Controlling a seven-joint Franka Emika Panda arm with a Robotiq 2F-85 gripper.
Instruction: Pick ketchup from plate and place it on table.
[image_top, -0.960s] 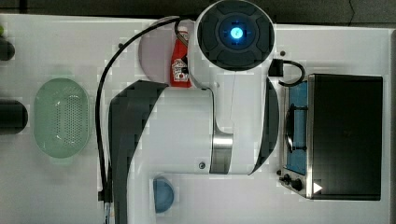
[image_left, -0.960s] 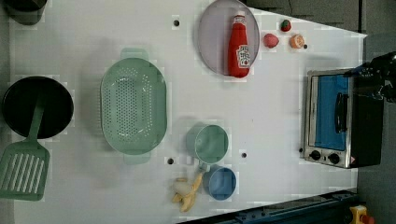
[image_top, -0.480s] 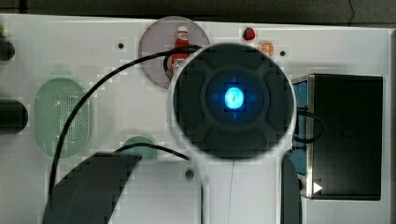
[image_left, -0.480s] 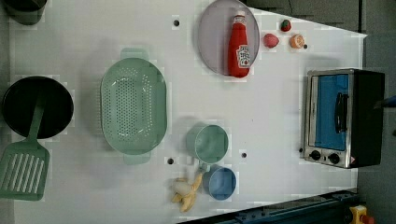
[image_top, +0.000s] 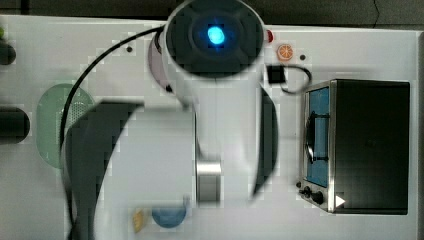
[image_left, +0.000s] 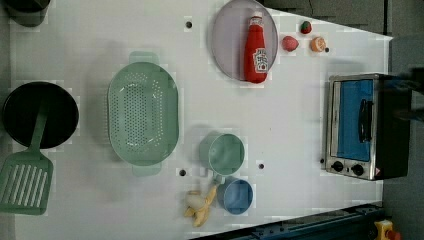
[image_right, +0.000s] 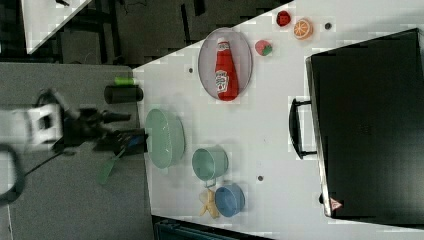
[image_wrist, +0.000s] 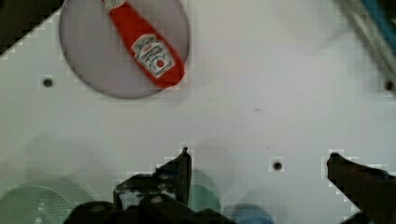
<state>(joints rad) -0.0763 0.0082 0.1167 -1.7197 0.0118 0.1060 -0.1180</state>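
Note:
The ketchup (image_left: 256, 50) is a small red bottle with a white cap, lying flat on the pale lilac plate (image_left: 227, 45) near the white table's (image_left: 290, 115) far edge. The right view shows the same bottle (image_right: 224, 70) lying on the plate (image_right: 242, 55). In the wrist view my gripper (image_wrist: 258, 156) hangs well above the bare table, a good way from the ketchup (image_wrist: 147, 46) and its plate (image_wrist: 93, 51). Its two dark fingers are spread wide with nothing between them. In the top view my arm (image_top: 215, 75) covers most of the plate (image_top: 152, 60).
A green colander (image_left: 143, 112), a green mug (image_left: 226, 152), a blue bowl (image_left: 238, 196) and a banana (image_left: 200, 205) lie on the table. A toaster oven (image_left: 365, 125) stands at the left view's right. A strawberry, another small fruit and an orange (image_left: 318, 44) sit beside the plate.
My arm's round upper joint has swung across the top view, first down to the middle, then back up over the plate. The ketchup and plate have stayed put.

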